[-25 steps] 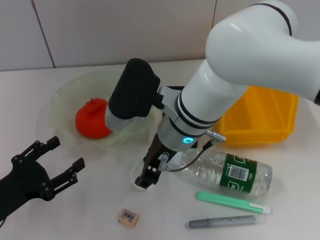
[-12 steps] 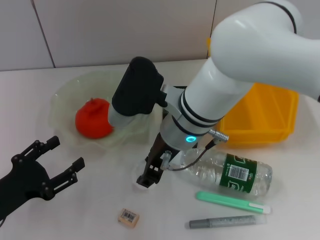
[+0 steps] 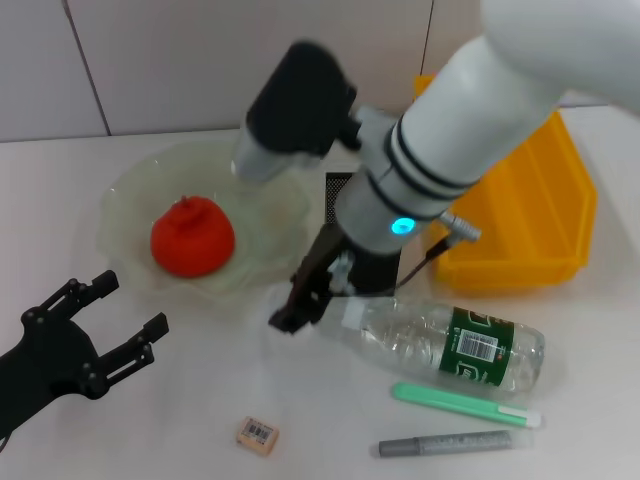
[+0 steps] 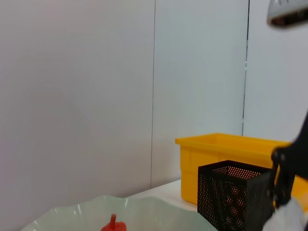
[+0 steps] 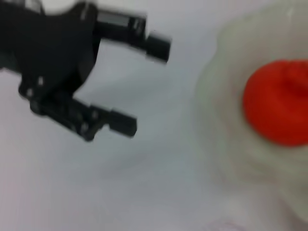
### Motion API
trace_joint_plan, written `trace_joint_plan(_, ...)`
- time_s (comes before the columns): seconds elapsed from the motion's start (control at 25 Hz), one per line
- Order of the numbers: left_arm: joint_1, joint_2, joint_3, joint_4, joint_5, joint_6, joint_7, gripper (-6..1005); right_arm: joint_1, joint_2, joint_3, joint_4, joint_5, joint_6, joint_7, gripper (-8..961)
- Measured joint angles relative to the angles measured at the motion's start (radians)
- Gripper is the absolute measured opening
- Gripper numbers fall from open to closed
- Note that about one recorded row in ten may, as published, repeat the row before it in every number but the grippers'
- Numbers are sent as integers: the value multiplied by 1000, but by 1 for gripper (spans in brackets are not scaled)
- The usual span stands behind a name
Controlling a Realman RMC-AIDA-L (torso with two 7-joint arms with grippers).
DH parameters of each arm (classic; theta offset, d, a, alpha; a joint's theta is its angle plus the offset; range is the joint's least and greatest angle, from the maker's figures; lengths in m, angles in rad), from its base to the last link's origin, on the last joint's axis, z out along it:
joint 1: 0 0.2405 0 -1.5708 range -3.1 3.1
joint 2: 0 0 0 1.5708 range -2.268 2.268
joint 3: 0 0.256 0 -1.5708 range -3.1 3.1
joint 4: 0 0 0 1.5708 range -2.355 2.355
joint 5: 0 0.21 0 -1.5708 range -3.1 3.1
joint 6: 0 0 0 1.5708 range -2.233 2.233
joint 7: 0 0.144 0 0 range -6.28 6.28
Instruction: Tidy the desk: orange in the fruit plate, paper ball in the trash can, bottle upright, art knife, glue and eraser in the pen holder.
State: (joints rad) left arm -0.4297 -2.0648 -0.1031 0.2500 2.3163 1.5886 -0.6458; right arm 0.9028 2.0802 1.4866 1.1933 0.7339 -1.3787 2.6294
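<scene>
From the head view, the orange (image 3: 192, 236) sits inside the fruit plate (image 3: 130, 185), a pale green bowl with a wavy rim; the right gripper (image 3: 300, 300) hangs low over the table just beside the plate, near the cap end of the bottle (image 3: 450, 342); I cannot tell if its fingers are apart or together, or if they hold the paper ball, which I cannot see here; the bottle lies on its side; the pen holder (image 3: 345, 188) stands behind the right arm, mostly hidden; the trash can (image 3: 530, 215) is yellow and stands to the right of it; the eraser (image 3: 257, 435) lies on the table near the front edge; a green art knife (image 3: 465, 404) and a grey glue stick (image 3: 455, 442) lie in front of the bottle; the left gripper (image 3: 112, 322) rests at the front left, its fingers apart, holding nothing.

In the left wrist view, the black mesh pen holder (image 4: 234, 195) stands in front of the yellow trash can (image 4: 216, 149); the tip of the orange (image 4: 113, 224) shows above the plate rim (image 4: 72, 214).

In the right wrist view, the left gripper (image 5: 139, 79) shows with fingers spread wide; the orange (image 5: 276, 103) sits in the plate (image 5: 216, 115).
</scene>
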Motion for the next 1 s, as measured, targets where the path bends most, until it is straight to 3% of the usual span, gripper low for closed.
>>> trace_joint_plan(0.28, -5, 0, 5, 0, 0, 5, -1, 795, -51, -4, 294, 217, -44, -139, -8, 451)
trace_joint_plan(0.52, -4, -1, 5, 0, 0, 7, -1, 793, -99, -14, 501, 284, -98, -133, -73, 452)
trace_joint_plan(0.76, -4, -1, 5, 0, 0, 7, -1, 791, -178, -10, 586, 289, -256, -27, -92, 451)
trace_joint_plan(1.0, -4, -2, 5, 0, 0, 10, -2, 789, -228, -8, 590, 272, -296, 36, -87, 459)
